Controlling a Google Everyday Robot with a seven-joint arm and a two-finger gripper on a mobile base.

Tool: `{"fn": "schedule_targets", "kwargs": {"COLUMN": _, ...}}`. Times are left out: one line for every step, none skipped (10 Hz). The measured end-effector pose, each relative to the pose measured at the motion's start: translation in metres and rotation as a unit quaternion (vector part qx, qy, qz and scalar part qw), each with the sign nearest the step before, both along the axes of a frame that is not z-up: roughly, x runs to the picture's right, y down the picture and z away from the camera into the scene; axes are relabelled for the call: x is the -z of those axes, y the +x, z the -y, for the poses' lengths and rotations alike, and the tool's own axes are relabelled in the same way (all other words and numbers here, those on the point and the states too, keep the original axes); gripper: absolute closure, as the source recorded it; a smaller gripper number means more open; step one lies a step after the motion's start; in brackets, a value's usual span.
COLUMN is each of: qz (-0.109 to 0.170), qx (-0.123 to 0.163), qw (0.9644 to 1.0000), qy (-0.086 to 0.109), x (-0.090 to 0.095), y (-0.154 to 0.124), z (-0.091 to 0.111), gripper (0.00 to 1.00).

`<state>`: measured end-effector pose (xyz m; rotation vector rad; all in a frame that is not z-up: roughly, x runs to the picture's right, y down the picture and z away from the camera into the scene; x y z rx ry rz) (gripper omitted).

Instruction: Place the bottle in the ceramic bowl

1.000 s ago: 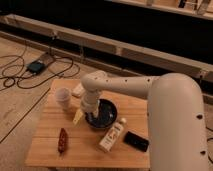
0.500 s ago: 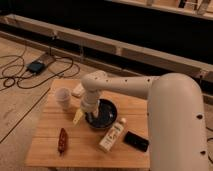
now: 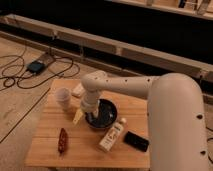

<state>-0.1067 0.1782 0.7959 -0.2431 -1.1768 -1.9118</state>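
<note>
Wooden table (image 3: pixel 46 146): bottle (image 3: pixel 112 136) lies beside ceramic bowl (image 3: pixel 109 113), label unreadable; pincer (image 3: pixel 90 117) at bowl's rim, grip untellable.

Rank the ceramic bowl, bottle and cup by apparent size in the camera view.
1. ceramic bowl, the hand over it
2. bottle
3. cup, close to the bottle, so unsure

One high view, down past the arm (image 3: pixel 150 92) onto the table (image 3: pixel 47 145) (pincer (image 3: pixel 91 114) seemingly over bowl (image 3: pixel 109 119))
</note>
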Motion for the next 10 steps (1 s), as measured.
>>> {"fn": "schedule_targets", "kwargs": {"qz": 0.0, "qx": 0.0, "qw": 1.0, "qy": 0.0, "x": 0.0, "y": 0.0, "z": 0.0, "gripper": 0.2}}
{"fn": "schedule_targets", "kwargs": {"qz": 0.0, "qx": 0.0, "qw": 1.0, "qy": 0.0, "x": 0.0, "y": 0.0, "z": 0.0, "gripper": 0.2}}
{"fn": "schedule_targets", "kwargs": {"qz": 0.0, "qx": 0.0, "qw": 1.0, "qy": 0.0, "x": 0.0, "y": 0.0, "z": 0.0, "gripper": 0.2}}
{"fn": "schedule_targets", "kwargs": {"qz": 0.0, "qx": 0.0, "qw": 1.0, "qy": 0.0, "x": 0.0, "y": 0.0, "z": 0.0, "gripper": 0.2}}
{"fn": "schedule_targets", "kwargs": {"qz": 0.0, "qx": 0.0, "qw": 1.0, "qy": 0.0, "x": 0.0, "y": 0.0, "z": 0.0, "gripper": 0.2}}
{"fn": "schedule_targets", "kwargs": {"qz": 0.0, "qx": 0.0, "qw": 1.0, "qy": 0.0, "x": 0.0, "y": 0.0, "z": 0.0, "gripper": 0.2}}
{"fn": "schedule_targets", "kwargs": {"qz": 0.0, "qx": 0.001, "qw": 1.0, "qy": 0.0, "x": 0.0, "y": 0.0, "z": 0.0, "gripper": 0.2}}
{"fn": "schedule_targets", "kwargs": {"qz": -0.003, "qx": 0.004, "qw": 1.0, "qy": 0.0, "x": 0.0, "y": 0.001, "z": 0.001, "gripper": 0.2}}
{"fn": "schedule_targets", "kwargs": {"qz": -0.016, "qx": 0.014, "qw": 0.9998, "qy": 0.0, "x": 0.001, "y": 0.007, "z": 0.002, "gripper": 0.2}}
{"fn": "schedule_targets", "kwargs": {"qz": -0.03, "qx": 0.022, "qw": 0.9993, "qy": 0.002, "x": 0.005, "y": 0.015, "z": 0.005, "gripper": 0.2}}
